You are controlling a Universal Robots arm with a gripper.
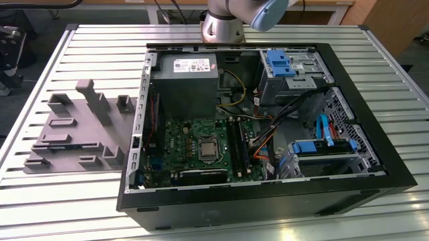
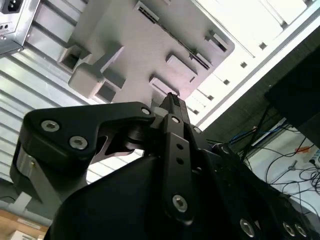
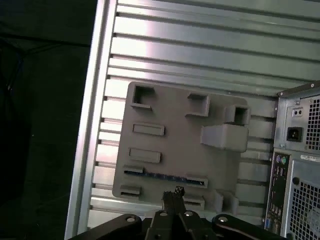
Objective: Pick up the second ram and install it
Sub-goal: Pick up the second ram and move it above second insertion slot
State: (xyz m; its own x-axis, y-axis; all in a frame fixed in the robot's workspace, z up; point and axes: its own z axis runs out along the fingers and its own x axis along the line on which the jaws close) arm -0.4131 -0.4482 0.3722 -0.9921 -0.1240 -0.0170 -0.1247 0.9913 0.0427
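The second ram (image 3: 164,176) is a thin dark blue-green stick standing on edge in a slot of the grey fixture plate (image 3: 175,145). In the exterior view the second ram (image 1: 69,147) shows as a bluish strip near the front of that plate (image 1: 74,130), on the exterior view's left. My gripper (image 3: 173,192) hangs well above the plate, its fingers pressed together with nothing between them. In the second wrist view the gripper (image 2: 172,99) also looks shut and points down at the plate. The green motherboard (image 1: 194,145) with its long black slots (image 1: 236,143) lies inside the open computer case.
The open black computer case (image 1: 375,150) fills the exterior view's middle and right, with a power supply (image 1: 184,85), drive cages and cables inside. Raised grey posts (image 1: 90,98) stand on the fixture plate. The slatted metal table (image 1: 100,45) ends close to the plate.
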